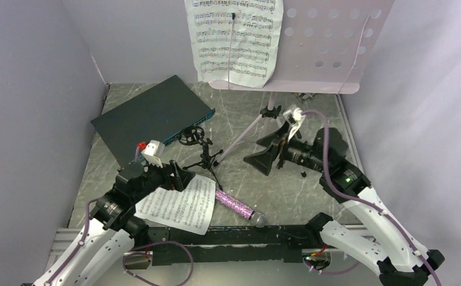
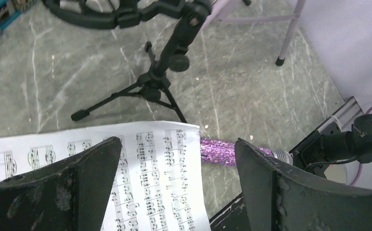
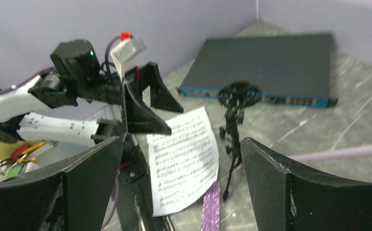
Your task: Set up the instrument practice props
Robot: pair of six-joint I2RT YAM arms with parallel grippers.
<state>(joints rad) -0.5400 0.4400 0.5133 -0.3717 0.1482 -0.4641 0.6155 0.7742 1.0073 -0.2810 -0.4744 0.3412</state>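
The left jaws are spread wide and hold nothing. They hover well above the loose white sheet-music page (image 2: 145, 178), which lies flat on the grey marbled tabletop (image 1: 293, 196) with its far edge running between the two tips. That looks like a line-up for picking it up. The other white sheet-music page (image 1: 234, 39) already rests on the left half of the pale-lilac perforated music stand (image 1: 329, 53), far beyond both pairs of jaws, and the stand's right half is bare. Paper lying flat gives little to pinch, so an edge or corner will probably have to be caught.

The right jaws are also released and empty. They are held above the tabletop and point across toward the left jaws, with a pale-lilac tripod leg (image 1: 243, 140) of the music stand close beside them. My reading is that they are on the move.

Just past the right tip of the left jaws, the purple glitter microphone (image 2: 217, 150) lies on its side at the page's corner; I cannot tell whether it touches the paper. Straight ahead of the left jaws, the small black tripod mic stand with ring mount (image 1: 201, 152) stands upright with its ring empty. One of its feet sits at the page's far edge, so a forward sweep risks knocking it over. Beyond it lies a dark flat box with a teal edge (image 1: 150, 116).
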